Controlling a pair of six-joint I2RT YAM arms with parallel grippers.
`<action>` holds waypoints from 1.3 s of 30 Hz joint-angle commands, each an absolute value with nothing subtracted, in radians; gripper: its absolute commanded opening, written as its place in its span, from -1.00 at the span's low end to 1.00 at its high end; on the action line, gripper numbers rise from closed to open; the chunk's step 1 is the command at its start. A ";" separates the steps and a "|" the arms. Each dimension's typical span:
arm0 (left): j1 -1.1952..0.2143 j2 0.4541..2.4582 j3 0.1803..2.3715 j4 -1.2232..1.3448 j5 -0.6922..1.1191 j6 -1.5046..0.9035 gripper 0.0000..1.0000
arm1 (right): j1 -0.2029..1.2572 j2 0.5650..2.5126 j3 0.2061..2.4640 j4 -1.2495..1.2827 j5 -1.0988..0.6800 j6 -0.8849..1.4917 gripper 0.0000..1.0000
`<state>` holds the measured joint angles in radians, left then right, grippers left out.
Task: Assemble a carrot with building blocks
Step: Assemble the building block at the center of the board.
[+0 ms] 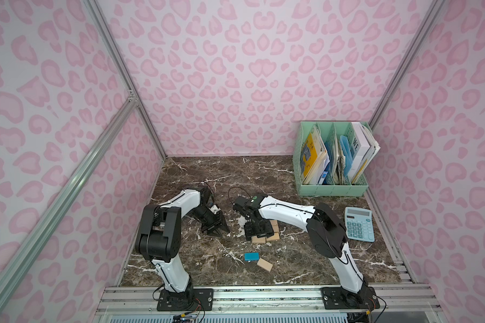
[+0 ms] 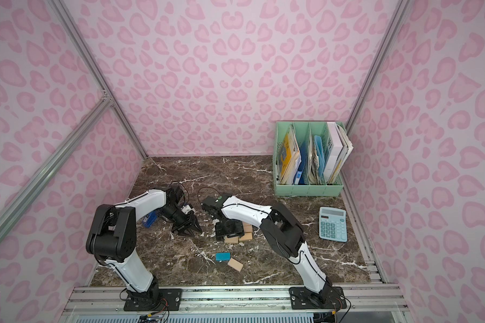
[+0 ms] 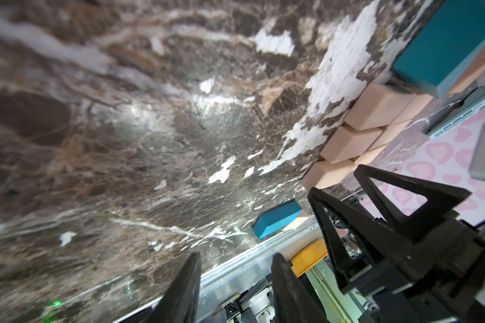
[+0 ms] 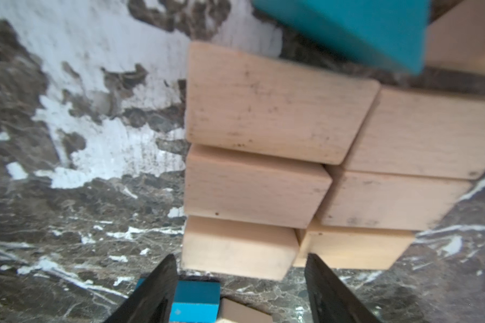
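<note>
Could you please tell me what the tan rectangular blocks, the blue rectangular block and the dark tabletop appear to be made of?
Tan rectangular blocks: likely unpainted wood, matt; faint grain and dark specks show.
Blue rectangular block: probably painted wood, even opaque colour.
Dark tabletop: brown marble pattern with white veins, slight sheen; flaked white patches hint at printed film.

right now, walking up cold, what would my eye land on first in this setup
Probably the pink leopard-print walls around the dark marble table, then the two-wide slab of tan blocks at mid-table with the right gripper poised open over its near end. A blue block and a loose tan block lie apart from it nearer the front edge, and a light-blue calculator sits by the right wall.
</note>
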<state>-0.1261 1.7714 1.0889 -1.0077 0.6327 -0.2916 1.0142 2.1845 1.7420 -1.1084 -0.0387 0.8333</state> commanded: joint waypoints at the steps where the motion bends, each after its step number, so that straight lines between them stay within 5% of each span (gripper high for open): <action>1: -0.125 1.776 1.098 -1.022 0.646 -0.282 -0.14 | 1.014 2.186 1.750 -1.124 -0.020 0.828 0.54; 18: -0.126 1.769 1.094 -1.021 0.657 -0.288 -0.15 | 1.030 2.200 1.828 -1.199 0.055 0.815 0.51; 26: -0.126 1.771 1.082 -1.016 0.649 -0.284 -0.15 | 1.086 2.123 1.761 -1.160 -0.042 0.811 -0.61; 29: -0.125 1.773 1.082 -1.017 0.650 -0.283 -0.15 | 1.088 2.112 1.686 -1.100 -0.110 0.804 -0.81; 39: -0.126 1.760 1.075 -1.023 0.643 -0.282 -0.15 | 1.062 2.124 1.619 -0.994 -0.147 0.786 -0.56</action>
<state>-0.1261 1.7679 1.0756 -1.0080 0.6418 -0.2886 1.0721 2.1197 1.6264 -1.0286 -0.1375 0.7952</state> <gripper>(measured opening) 0.424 0.227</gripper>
